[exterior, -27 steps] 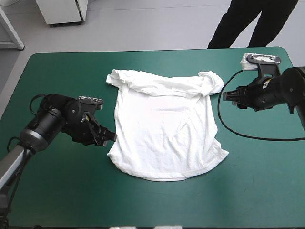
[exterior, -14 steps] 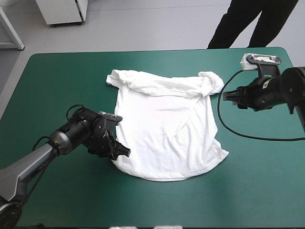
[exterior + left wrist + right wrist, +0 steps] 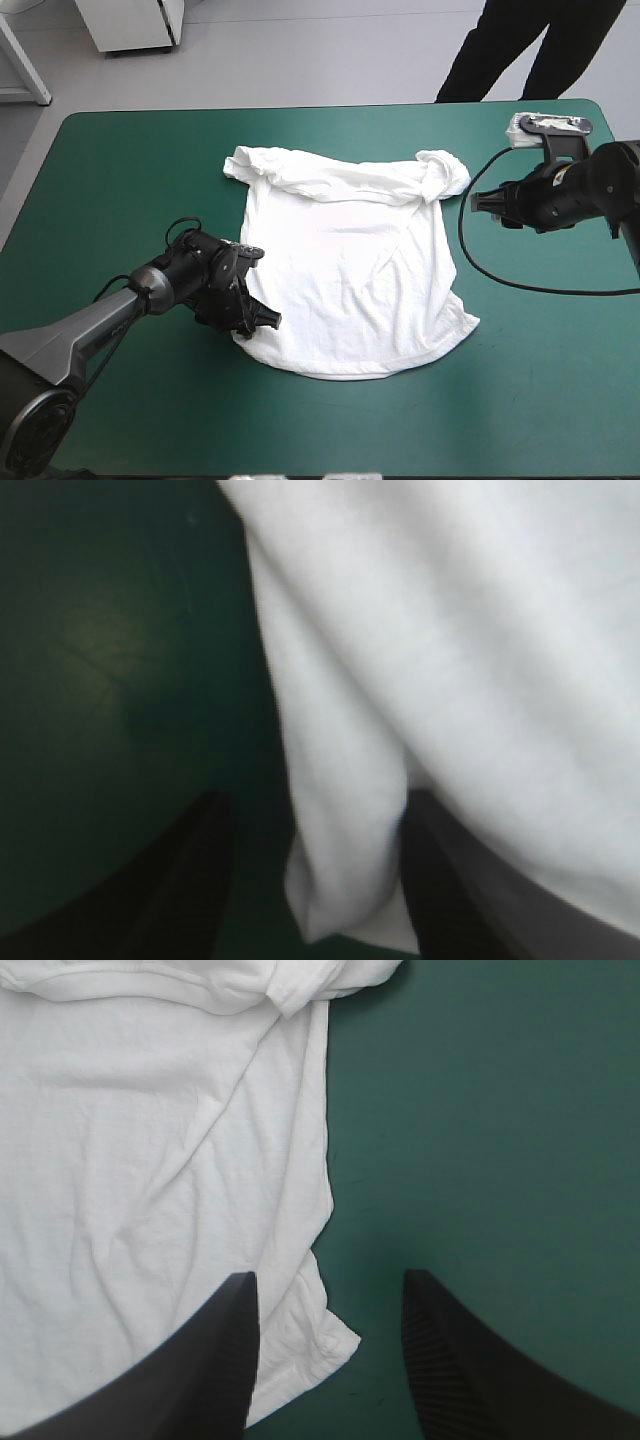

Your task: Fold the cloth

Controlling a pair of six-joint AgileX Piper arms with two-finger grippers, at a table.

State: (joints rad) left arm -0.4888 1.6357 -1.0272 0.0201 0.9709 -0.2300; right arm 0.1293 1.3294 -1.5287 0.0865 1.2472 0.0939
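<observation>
Straddling a hem corner of the T-shirt (image 3: 450, 660), the wide-spread left claw (image 3: 315, 798)

1. High view: the left gripper (image 3: 265, 320) covers the hem corner of the T-shirt (image 3: 350, 270) at 8 o'clock; whether it touches the cloth cannot be told there
2. Left wrist view: the T-shirt is a soft white field, its hem stitching unreadable, its far part cut off
3. Right wrist view: one of the right gripper (image 3: 328, 1280)'s fingers (image 3: 200, 1370) hides a strip of cloth
4. The 3 o'clock edge of the tabletop (image 3: 120, 180) is cut off in the high view
</observation>
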